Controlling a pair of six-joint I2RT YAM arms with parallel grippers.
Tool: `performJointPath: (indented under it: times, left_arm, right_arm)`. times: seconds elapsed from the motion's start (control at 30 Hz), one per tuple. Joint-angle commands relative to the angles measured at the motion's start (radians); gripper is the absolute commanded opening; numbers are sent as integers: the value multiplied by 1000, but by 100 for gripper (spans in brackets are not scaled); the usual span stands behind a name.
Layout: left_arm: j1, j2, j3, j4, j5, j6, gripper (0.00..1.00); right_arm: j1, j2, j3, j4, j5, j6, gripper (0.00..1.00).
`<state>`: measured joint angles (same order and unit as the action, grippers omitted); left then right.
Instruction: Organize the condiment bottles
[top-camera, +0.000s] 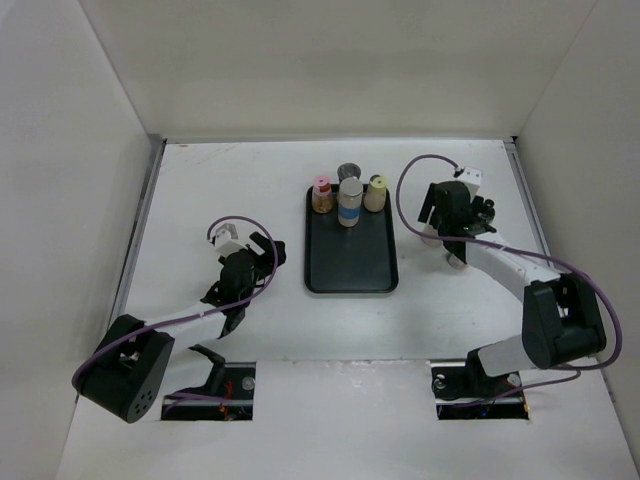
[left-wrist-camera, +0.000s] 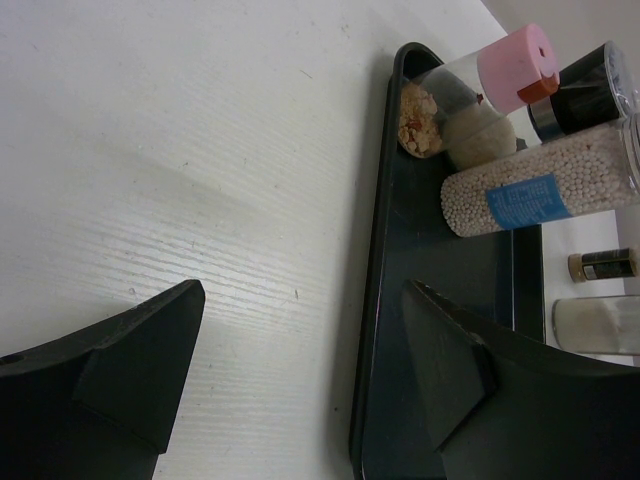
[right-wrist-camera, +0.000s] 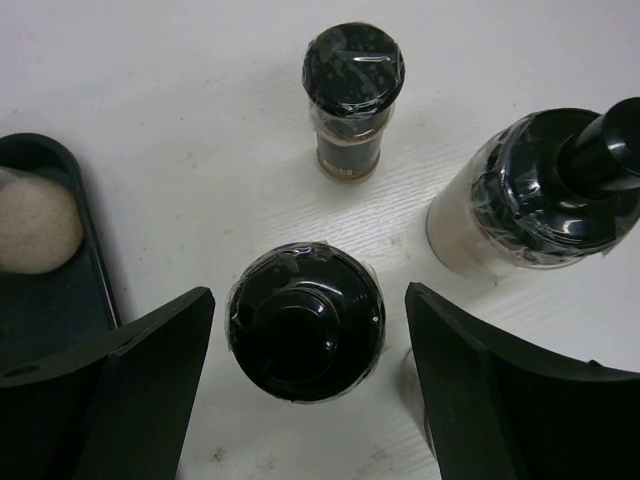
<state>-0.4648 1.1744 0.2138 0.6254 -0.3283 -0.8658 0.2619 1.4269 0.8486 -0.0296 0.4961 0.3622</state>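
The black-lidded bottle (right-wrist-camera: 305, 320) stands on the counter (right-wrist-camera: 180, 150) between the fingers of your right gripper (right-wrist-camera: 308, 293), whose jaws are apart and not touching it. A smaller black-capped bottle (right-wrist-camera: 352, 95) sits just ahead. Your left gripper (left-wrist-camera: 302, 290), jaws apart and holding nothing, hovers at the tray (left-wrist-camera: 400, 350) edge, with the pink-lidded bottle (left-wrist-camera: 470, 95) and the blue-banded cylinder (left-wrist-camera: 540, 195) ahead to its right.

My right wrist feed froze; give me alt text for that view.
The right claw stands open astride a black-lidded bottle on the white table, seen from above, not touching it. Beyond stand a smaller black-lidded bottle and a larger black-capped bottle; the black tray's corner shows at left.
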Motion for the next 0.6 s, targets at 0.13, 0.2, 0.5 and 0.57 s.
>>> performJointPath:
  times: [0.13,0.2,0.5,0.57]
  left_arm:
    - [2,5,10,57,5,-9,79]
    - [-1,5,10,57,8,-9,79]
    - [-7,7,13,57,2,-9,79]
    - [-5,11,15,57,0,-9,79]
  right_arm:
    - [0,23,47,42,-16,6,67]
    - [0,-5,50,56,-7,7,59]
    - [110,-82,135,111,-59,21,53]
    - [141,-43,164,123,-73,35,53]
